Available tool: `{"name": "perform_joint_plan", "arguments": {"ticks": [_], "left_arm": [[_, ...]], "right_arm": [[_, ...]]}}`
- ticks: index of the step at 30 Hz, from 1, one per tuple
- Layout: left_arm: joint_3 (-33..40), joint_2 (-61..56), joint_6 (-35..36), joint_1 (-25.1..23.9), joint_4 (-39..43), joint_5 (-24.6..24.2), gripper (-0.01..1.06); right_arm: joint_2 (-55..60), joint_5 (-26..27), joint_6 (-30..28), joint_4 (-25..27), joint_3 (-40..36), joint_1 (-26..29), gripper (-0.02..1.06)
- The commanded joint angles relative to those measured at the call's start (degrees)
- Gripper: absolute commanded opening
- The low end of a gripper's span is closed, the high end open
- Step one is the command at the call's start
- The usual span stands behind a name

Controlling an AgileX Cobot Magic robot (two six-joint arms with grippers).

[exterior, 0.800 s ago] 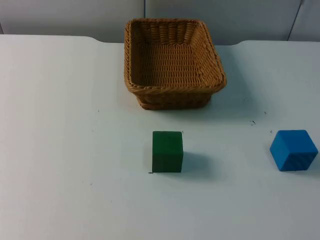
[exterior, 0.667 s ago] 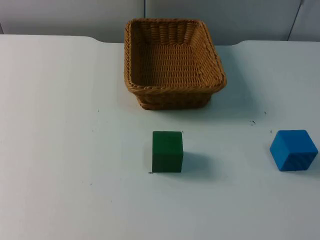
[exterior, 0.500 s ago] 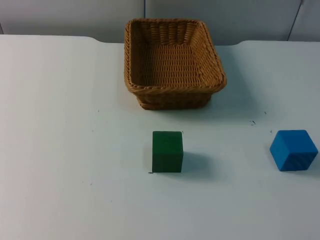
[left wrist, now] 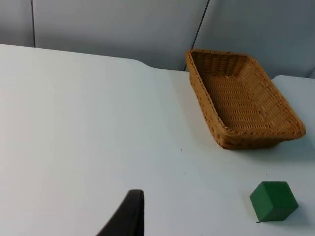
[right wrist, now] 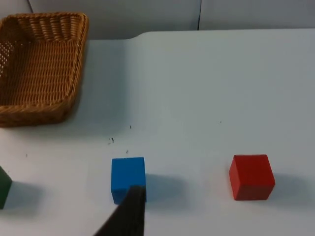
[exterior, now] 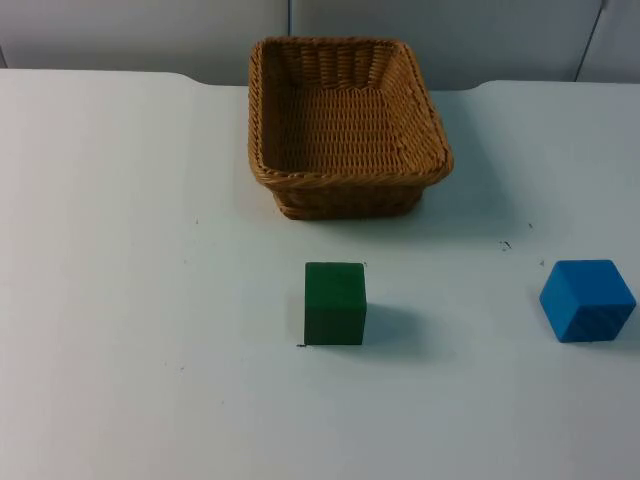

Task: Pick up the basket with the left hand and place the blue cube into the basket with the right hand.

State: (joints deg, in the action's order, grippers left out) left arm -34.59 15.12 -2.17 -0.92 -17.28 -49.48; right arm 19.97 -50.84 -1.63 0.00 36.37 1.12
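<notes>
- I see the brown woven wicker basket (exterior: pixel 345 125) sitting flat on the white worktop (exterior: pixel 120 300), close to its far edge by the grey partition wall (exterior: pixel 450 35); nothing lies inside it.
- The blue cube (exterior: pixel 587 299) rests on the worktop to the right of the green cube, well apart from the basket.
- A green cube (exterior: pixel 334 303) sits near the middle of the worktop, on the near side of the basket and clear of it.
- My right wrist view adds a red cube (right wrist: pixel 251 176) on the worktop, beside the blue cube (right wrist: pixel 128 179) and apart from it.
- One black fingertip of the left end effector (left wrist: pixel 125 216) hangs above bare worktop, away from the basket (left wrist: pixel 241 98); I cannot tell whether it is spread or closed.
- One fingertip of the right end effector (right wrist: pixel 129 214) hangs high above the worktop, well away from the blue cube; I cannot tell its state either.
</notes>
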Motion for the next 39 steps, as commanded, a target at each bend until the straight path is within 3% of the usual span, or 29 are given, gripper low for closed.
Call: {"name": "perform_joint_plan", "arguments": {"ticks": [1, 12, 28, 32, 36, 39], "left_arm": [[-0.16, 2.98, -0.62, -0.13, -1.61, 2.89, 1.05], [-0.41, 17.81, -11.45, -0.13, -11.53, 15.77, 1.05], [-14.58, 40.29, -17.35, -0.13, -13.23, 16.35, 1.05], [-16.92, 45.02, -17.35, -0.13, -13.33, 16.35, 1.05], [-19.27, 51.49, -22.13, -0.13, -17.76, 16.7, 1.05], [-20.26, 55.19, -26.18, -0.03, -21.68, 17.0, 1.05]], "right_arm": [[2.91, 2.9, -0.44, 0.0, 1.55, 0.36, 1.05], [17.23, 7.03, -0.44, 0.0, 10.61, 0.36, 1.04], [39.09, 10.02, -1.2, 0.53, 17.89, 0.36, 1.04], [42.28, 10.91, -5.0, 3.64, 17.89, 0.36, 1.04], [46.58, 11.49, -9.47, 9.56, 17.89, 0.36, 1.04], [48.22, 11.49, -9.98, 9.55, 17.89, 0.36, 1.04]]}}
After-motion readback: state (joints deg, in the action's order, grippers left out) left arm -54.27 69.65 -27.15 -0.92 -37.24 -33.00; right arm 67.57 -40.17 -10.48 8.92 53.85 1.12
